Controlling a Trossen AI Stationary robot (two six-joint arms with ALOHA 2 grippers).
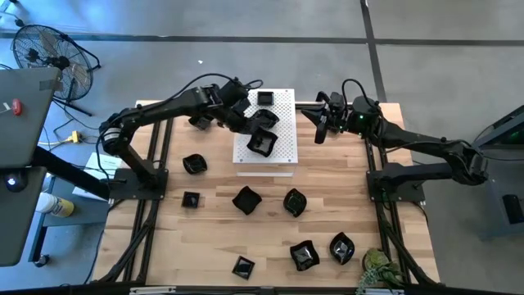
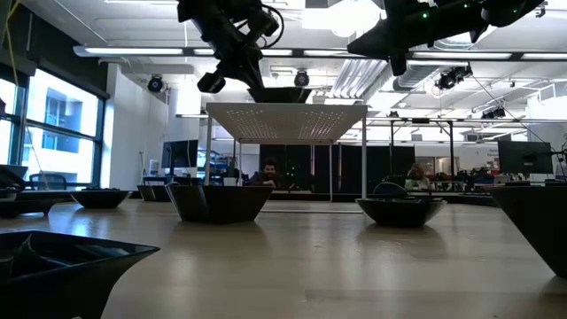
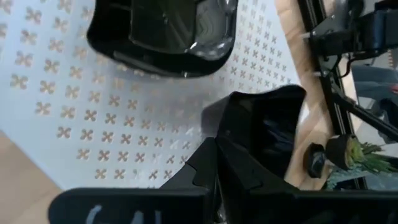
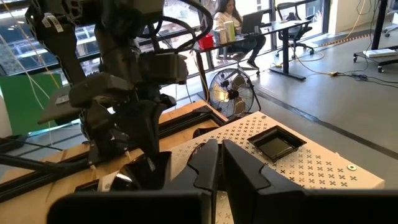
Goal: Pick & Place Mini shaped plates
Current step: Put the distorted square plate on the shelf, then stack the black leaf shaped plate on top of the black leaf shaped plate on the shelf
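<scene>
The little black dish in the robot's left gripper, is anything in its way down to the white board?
Nothing visible. The left gripper holds a mini shaped plate over the white perforated board. Bare board lies below it; two other dishes on the board sit farther back.

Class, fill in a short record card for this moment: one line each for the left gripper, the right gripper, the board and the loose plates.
left gripper: over the white perforated board, shut on a black mini plate
right gripper: shut, empty, hanging beside the board's right edge
on board: one square plate at the far end, another black plate near the middle
on table: black plates scattered over the wooden table, apart from each other
</scene>
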